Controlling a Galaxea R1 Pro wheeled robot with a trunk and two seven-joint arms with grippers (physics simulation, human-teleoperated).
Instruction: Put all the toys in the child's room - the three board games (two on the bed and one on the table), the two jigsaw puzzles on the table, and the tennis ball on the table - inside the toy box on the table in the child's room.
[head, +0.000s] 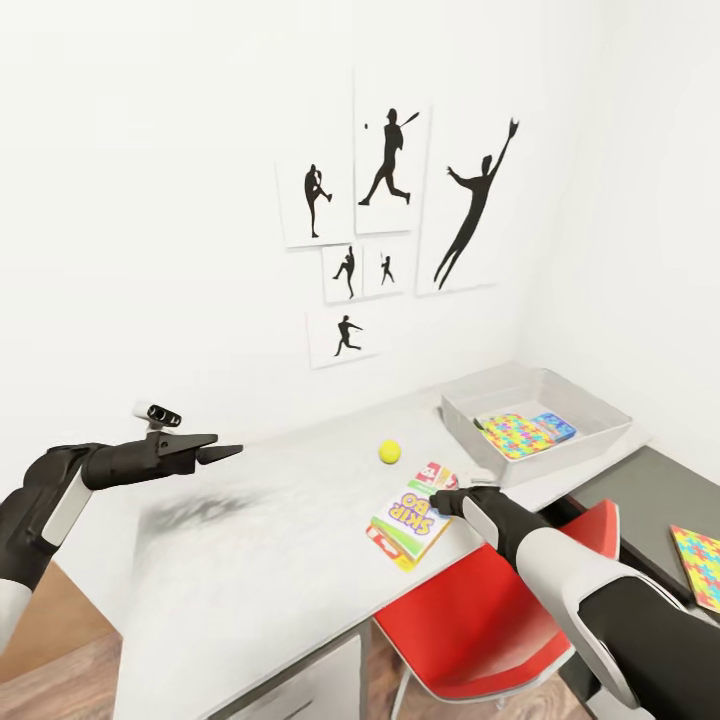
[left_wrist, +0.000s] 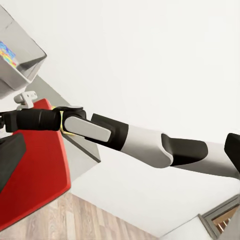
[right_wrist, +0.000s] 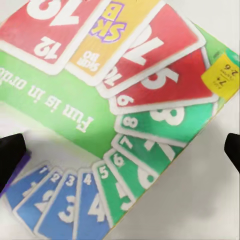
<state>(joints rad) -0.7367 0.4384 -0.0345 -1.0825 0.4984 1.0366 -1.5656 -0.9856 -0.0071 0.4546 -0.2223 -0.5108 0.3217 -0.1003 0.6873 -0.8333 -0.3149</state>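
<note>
The Skip-Bo board game (head: 413, 517) lies flat near the table's front edge; its card-printed lid (right_wrist: 125, 100) faces the right wrist camera. My right gripper (head: 443, 498) hovers just over the game's right end, open, with a dark fingertip (right_wrist: 10, 155) at each side of the box and nothing held. A tennis ball (head: 389, 452) rests on the table behind the game. At the back right stands the grey toy box (head: 600, 405), holding a colourful jigsaw puzzle (head: 512, 434) and a blue box (head: 555, 427). My left gripper (head: 228, 453) hangs open and empty above the table's left part.
A red chair (head: 500, 610) is pushed under the table's front edge, below my right arm (left_wrist: 130, 140). Another colourful jigsaw puzzle (head: 700, 565) lies on a dark surface at the far right. Silhouette posters (head: 390, 160) hang on the wall behind. The chair (left_wrist: 35, 165) and toy box (left_wrist: 20, 55) appear from the left wrist.
</note>
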